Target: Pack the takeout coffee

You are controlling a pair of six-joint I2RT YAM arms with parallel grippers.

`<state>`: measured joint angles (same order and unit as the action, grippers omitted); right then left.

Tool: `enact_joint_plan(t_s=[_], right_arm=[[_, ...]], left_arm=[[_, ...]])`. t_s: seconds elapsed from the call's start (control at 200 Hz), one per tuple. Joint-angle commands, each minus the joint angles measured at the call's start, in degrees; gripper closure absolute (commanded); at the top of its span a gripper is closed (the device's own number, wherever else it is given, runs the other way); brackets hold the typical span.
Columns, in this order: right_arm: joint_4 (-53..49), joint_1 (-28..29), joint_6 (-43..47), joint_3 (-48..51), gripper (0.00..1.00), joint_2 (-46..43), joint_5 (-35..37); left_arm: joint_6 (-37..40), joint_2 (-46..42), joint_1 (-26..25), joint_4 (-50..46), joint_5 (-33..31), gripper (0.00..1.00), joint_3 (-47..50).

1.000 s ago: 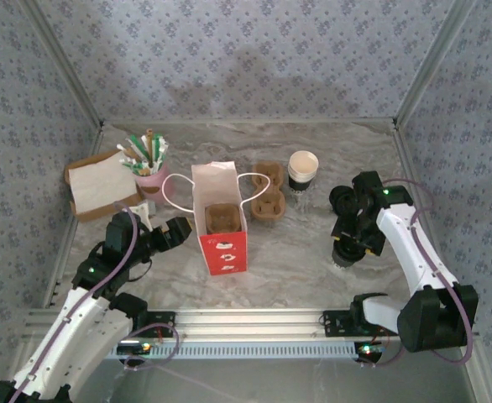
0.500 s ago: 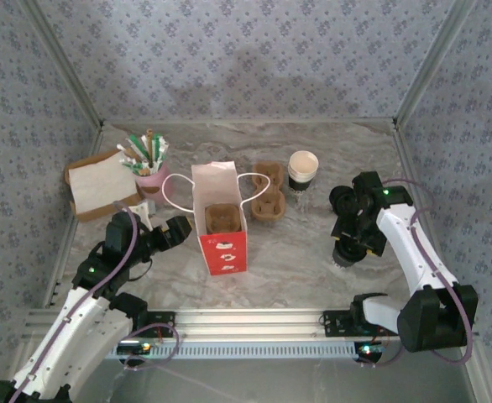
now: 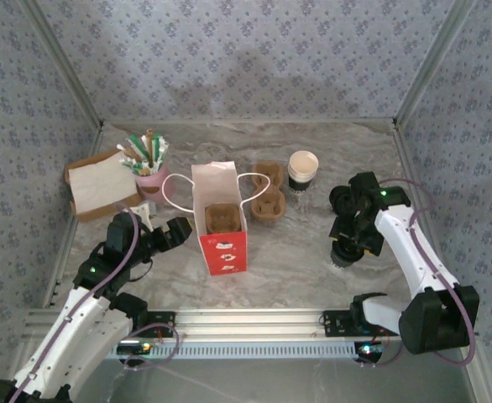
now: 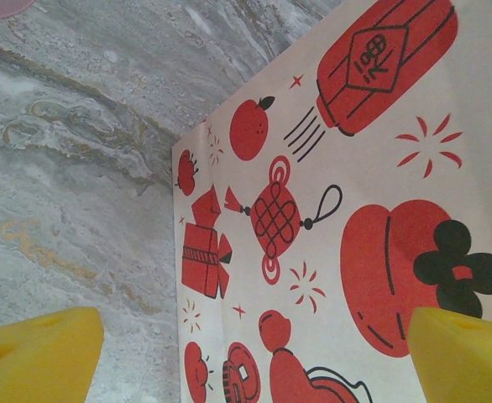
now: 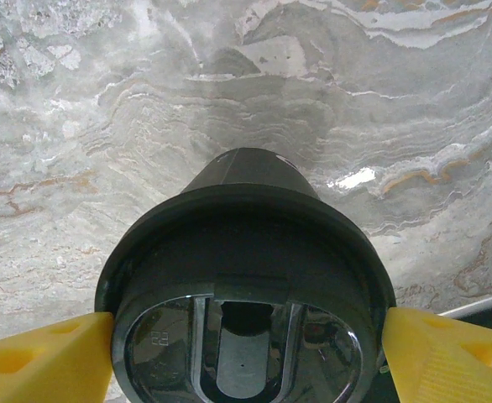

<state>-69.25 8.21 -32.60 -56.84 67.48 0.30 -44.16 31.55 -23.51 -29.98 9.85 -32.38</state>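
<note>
1. Takeout coffee (image 5: 246,252): lidded black cup, upright on counter (image 5: 103,126), well right of red bag (image 3: 222,227).
2. Right gripper (image 5: 246,353): fingers flank its top; grasp cannot be told.
3. Left gripper (image 4: 246,353): released, facing bag.

We see walls (image 3: 246,59) papered in a blue-grey floral print closing in a grey-and-tan marbled tabletop (image 3: 296,260), with bare metal posts (image 3: 67,71) in the upper corners, an aluminium rail (image 3: 254,321) along the bottom, and soft, even light.

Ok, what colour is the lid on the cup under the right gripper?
Black, glossy: the lid shows best in the right wrist view.
</note>
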Motion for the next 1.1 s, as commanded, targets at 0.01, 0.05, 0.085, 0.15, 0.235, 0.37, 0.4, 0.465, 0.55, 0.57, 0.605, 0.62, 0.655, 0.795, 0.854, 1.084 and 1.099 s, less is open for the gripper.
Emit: enact_joint_plan(t_s=[0.01,0.05,0.085,0.15,0.235,0.37,0.4,0.465,0.55,0.57,0.605,0.62,0.655,0.795,0.854,1.084,1.099], right_arm=[[-1.8,0.7,-1.6,-1.1,0.14,-0.2,0.7],[-1.9,0.8,-1.6,-1.2,0.14,-0.1,0.8],[-1.9,0.8,-1.7,-1.3,0.13,0.0,0.8],[-2.2,1.1,-2.0,-1.5,0.13,-0.1,1.0],[-2.7,1.4,-2.2,-1.8,0.12,-0.1,1.2],[-3.2,2.0,-2.7,-2.3,0.12,-0.3,1.3],[-3.3,2.1,-2.8,-2.4,0.12,-0.3,1.4],[-3.5,2.3,-3.0,-2.6,0.12,-0.4,1.6],[-3.6,2.5,-3.0,-2.8,0.12,-0.4,1.9],[-3.6,2.5,-3.0,-2.8,0.12,-0.3,1.9],[-3.4,2.5,-3.0,-2.7,0.12,-0.3,1.9],[-3.3,2.5,-3.0,-2.7,0.12,-0.2,2.0],[-3.2,2.5,-3.0,-2.5,0.12,-0.2,2.2],[-2.6,2.7,-3.0,-1.8,0.13,0.6,2.2],[-2.4,2.8,-3.0,-1.7,0.14,0.9,2.2],[-1.5,2.9,-4.3,-1.1,0.16,1.7,2.2],[-1.5,2.9,-4.3,-1.0,0.16,1.7,2.3]], left_arm=[[-0.1,-0.6,0.3,0.9,0.7,0.06,0.0],[-0.1,-0.6,0.3,1.0,0.7,0.06,0.0],[-0.1,-0.6,0.3,1.0,0.8,0.06,0.0],[-0.1,-0.6,0.4,1.1,0.8,0.06,0.0],[0.0,-0.5,0.3,1.1,0.8,0.06,0.0],[-0.1,-0.5,0.3,1.3,0.8,0.06,0.2],[-0.1,-0.4,0.3,1.4,0.8,0.06,0.2],[-0.1,-0.3,0.3,1.5,1.0,0.06,0.2],[0.0,-0.3,0.3,1.5,1.0,0.06,0.2],[0.0,-0.3,0.3,1.6,0.9,0.06,0.2],[0.0,-0.2,0.3,1.6,0.9,0.06,0.2],[0.0,-0.2,0.3,1.7,1.0,0.06,0.2],[0.0,-0.1,0.3,1.7,1.0,0.06,0.2],[0.1,0.0,0.3,1.7,1.0,0.06,0.2],[0.2,0.0,0.3,1.7,1.0,0.06,0.2],[0.1,-0.1,0.3,1.8,0.9,0.06,0.6],[0.2,0.0,0.3,1.8,0.9,0.06,0.6]])
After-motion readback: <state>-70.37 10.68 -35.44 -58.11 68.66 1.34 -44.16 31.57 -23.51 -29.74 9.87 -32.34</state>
